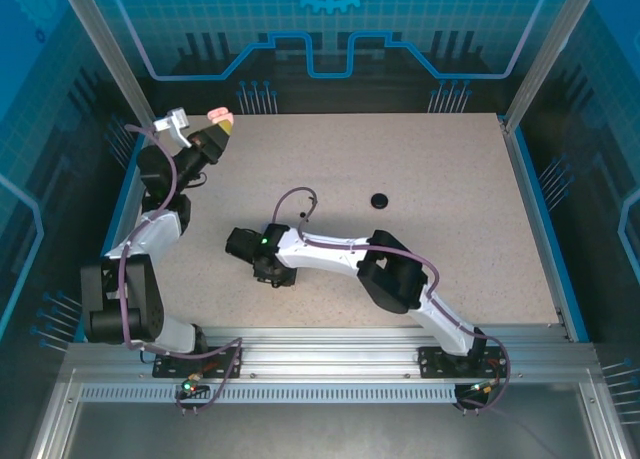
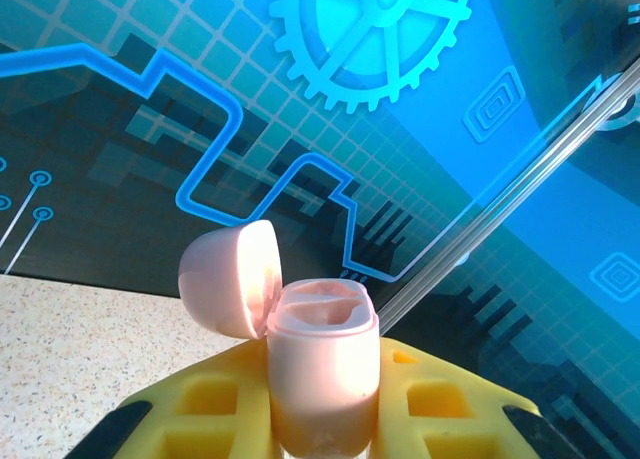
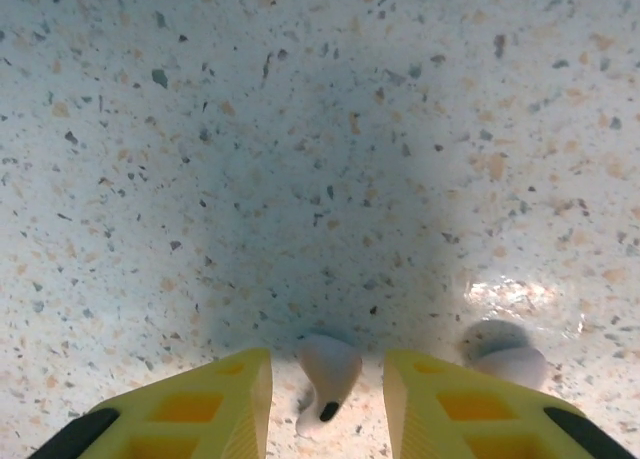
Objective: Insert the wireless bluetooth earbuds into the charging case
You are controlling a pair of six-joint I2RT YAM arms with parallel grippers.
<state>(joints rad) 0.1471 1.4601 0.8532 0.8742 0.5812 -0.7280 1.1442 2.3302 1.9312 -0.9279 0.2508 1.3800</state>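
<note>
The left fingers (image 2: 200,404) pinched the pink case (image 2: 322,354), its lid (image 2: 225,279) hinged open to one side, with the left gripper (image 1: 213,134) held over the far left corner of the table (image 1: 450,179). The right fingers (image 3: 190,409) were spread either side of a pale earbud (image 3: 328,369) lying on the table, with a gap on each side. A second earbud (image 3: 510,364) lay just outside one finger, and a black disc (image 1: 379,200) sat well apart near the table's middle.
</note>
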